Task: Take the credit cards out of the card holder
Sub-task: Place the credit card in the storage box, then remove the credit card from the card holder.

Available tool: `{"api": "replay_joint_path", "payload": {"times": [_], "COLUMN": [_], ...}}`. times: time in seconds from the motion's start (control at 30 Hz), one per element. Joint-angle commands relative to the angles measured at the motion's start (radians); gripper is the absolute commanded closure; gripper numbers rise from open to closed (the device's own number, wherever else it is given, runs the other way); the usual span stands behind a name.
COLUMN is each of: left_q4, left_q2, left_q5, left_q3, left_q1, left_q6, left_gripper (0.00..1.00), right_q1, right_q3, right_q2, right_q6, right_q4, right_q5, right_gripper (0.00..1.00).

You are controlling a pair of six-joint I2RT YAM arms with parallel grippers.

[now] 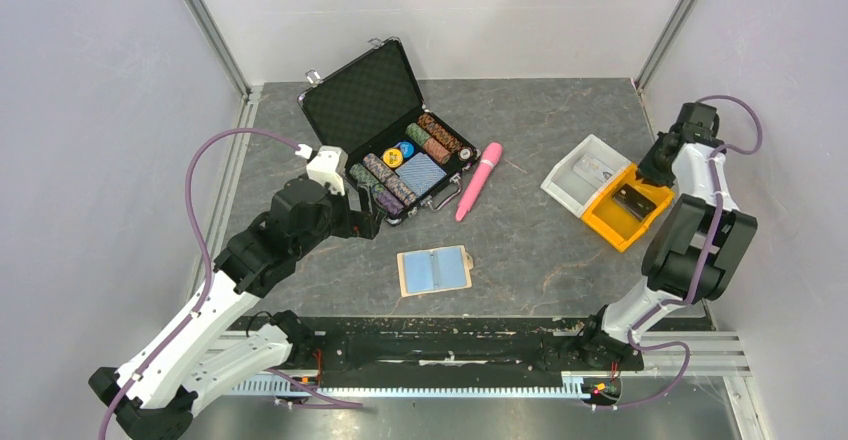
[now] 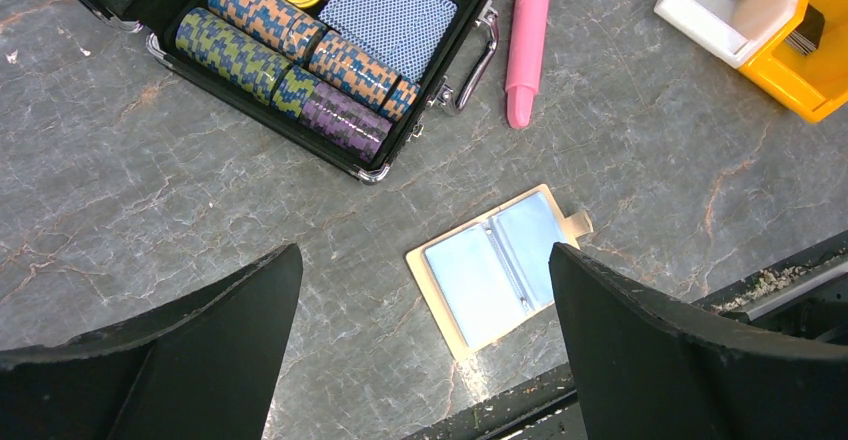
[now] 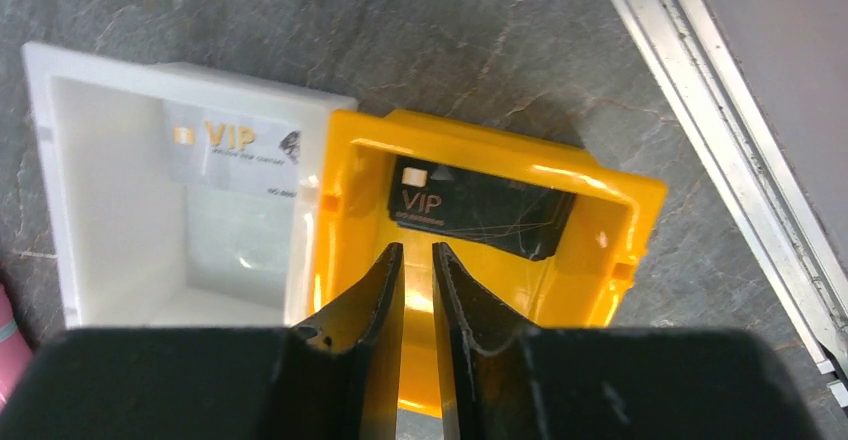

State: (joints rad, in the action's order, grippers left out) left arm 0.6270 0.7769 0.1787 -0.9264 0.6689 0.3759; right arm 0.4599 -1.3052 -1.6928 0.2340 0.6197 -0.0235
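**A:** Where was the flat tan card holder with the small tab?

**B:** It was on the grey table, nearest the arm bases. It lay spread open with light blue faces showing in both halves. Its long axis ran left to right in the top view, and the tab pointed right.

**A:** And the left arm?

**B:** It stretched forward from its base, and its wrist hung left of the holder and a little beyond it. The left gripper had its fingers spread wide and held nothing.

**A:** What lay beyond the holder?

**B:** A pink pen-shaped stick, and left of that the open black foam-lined chip case.

**A:** And the right arm?

**B:** It was folded up well to the right of the holder, with its wrist tipped down over a yellow plastic bin. The right gripper had its fingers almost together, with only a thin slit between them and nothing in it. Just past the tips a dark VIP credit card lay in that bin, its long edge across the bin. A silvery-grey VIP credit card sat in the white plastic bin touching the yellow one.
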Motion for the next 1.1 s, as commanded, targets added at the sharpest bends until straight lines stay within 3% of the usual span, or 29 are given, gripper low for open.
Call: {"api": "replay_joint_path", "payload": {"times": [0.0, 0.2, 0.37, 0.63, 0.8, 0.93, 1.07], "left_q4": [-0.011, 0.007, 0.008, -0.121, -0.321, -0.45, -0.526], "left_q2": [0.003, 0.054, 0.075, 0.112, 0.196, 0.294, 0.373], "left_q5": [0.017, -0.014, -0.133, -0.335, -0.488, -0.527, -0.541], "left_q3": [-0.009, -0.014, 0.013, 0.186, 0.326, 0.389, 0.405], "left_q1": [0.0, 0.0, 0.0, 0.0, 0.0, 0.0, 0.0], "left_q6": [-0.042, -0.012, 0.044, 0.198, 0.286, 0.334, 0.335], "left_gripper": [0.0, 0.0, 0.0, 0.04, 0.26, 0.54, 0.73], "right_q1": [-0.079, -0.283, -0.444, -0.815, -1.036, -1.172, -1.25], "right_q3": [-0.045, 0.067, 0.202, 0.461, 0.574, 0.613, 0.612], "right_q2": [0.072, 0.157, 0.275, 0.427, 0.429, 0.383, 0.325], "right_q6": [-0.013, -0.007, 0.032, 0.193, 0.282, 0.324, 0.351], "right_q4": [0.012, -0.015, -0.093, -0.31, -0.458, -0.544, -0.607], "right_q5": [0.028, -0.036, -0.068, -0.16, -0.174, -0.163, -0.181], "right_gripper": [0.81, 0.76, 0.74, 0.67, 0.66, 0.66, 0.66]}}
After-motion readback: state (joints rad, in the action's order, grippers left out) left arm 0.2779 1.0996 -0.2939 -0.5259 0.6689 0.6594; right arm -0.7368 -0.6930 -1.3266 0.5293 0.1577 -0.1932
